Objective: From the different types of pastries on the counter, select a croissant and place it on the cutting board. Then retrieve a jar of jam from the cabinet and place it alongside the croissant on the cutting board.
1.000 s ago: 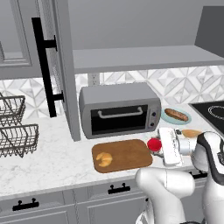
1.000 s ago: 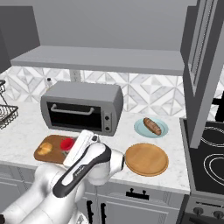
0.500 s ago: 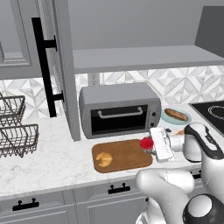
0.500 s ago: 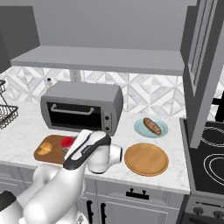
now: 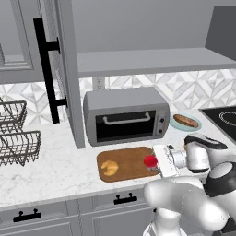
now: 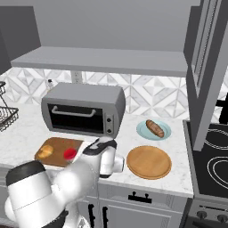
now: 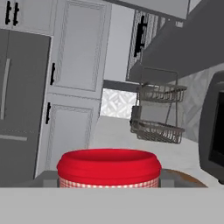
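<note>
Jam jar (image 5: 150, 161), red lid up, sits clamped between the gripper's (image 5: 156, 162) fingers at the right end of the cutting board (image 5: 129, 163); in the hand view its lid (image 7: 108, 166) fills the space just ahead of the fingers, upright and level. From the side views I cannot tell whether the jar's base touches the wood or hangs just above it.

Just past the hand, toward the far end of the board, lies the croissant (image 5: 109, 167), well apart from the jar with bare wood between them. Behind the board stands the toaster oven (image 5: 125, 115). On the hand's other side, away from the croissant, rest the round wooden disc (image 6: 148, 161) and the teal plate (image 6: 153, 129) with the long brown pastry (image 6: 154, 128). Above hangs the cabinet (image 5: 138, 60), its door (image 5: 64, 73) swung open.

By my reading the croissant step is done and the jar is still being moved. The next move calls for settling the jar flat on the board, parting the fingers and drawing the hand back without tipping it or nudging the croissant.
</note>
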Motion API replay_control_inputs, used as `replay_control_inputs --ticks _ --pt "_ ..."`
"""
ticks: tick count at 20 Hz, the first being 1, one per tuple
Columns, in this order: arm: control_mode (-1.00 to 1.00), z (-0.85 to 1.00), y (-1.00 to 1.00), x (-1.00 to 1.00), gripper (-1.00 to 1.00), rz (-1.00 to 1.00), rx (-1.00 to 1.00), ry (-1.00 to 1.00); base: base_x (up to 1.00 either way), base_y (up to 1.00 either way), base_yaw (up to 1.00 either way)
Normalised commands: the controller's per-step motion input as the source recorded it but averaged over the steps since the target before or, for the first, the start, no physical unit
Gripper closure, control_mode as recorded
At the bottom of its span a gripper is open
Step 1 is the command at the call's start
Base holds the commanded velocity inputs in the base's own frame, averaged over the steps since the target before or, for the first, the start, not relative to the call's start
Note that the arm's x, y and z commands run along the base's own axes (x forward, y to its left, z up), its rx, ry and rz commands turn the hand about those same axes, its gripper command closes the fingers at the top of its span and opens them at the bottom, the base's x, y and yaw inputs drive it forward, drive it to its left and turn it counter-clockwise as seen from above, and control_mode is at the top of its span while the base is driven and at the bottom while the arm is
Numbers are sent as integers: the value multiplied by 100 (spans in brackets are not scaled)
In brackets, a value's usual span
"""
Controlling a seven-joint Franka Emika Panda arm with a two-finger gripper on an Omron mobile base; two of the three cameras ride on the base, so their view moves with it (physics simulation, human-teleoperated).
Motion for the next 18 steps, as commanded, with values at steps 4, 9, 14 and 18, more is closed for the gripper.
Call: replay_control_inputs --ticks 4,9,14,18 --pt "-100 0 47 0 100 0 12 0 0 0 0" --pt "-100 0 32 16 100 0 3 0 0 0 0" --pt "-100 0 17 32 100 0 0 0 0 0 0" --pt "-100 0 3 33 100 0 0 0 0 0 0"
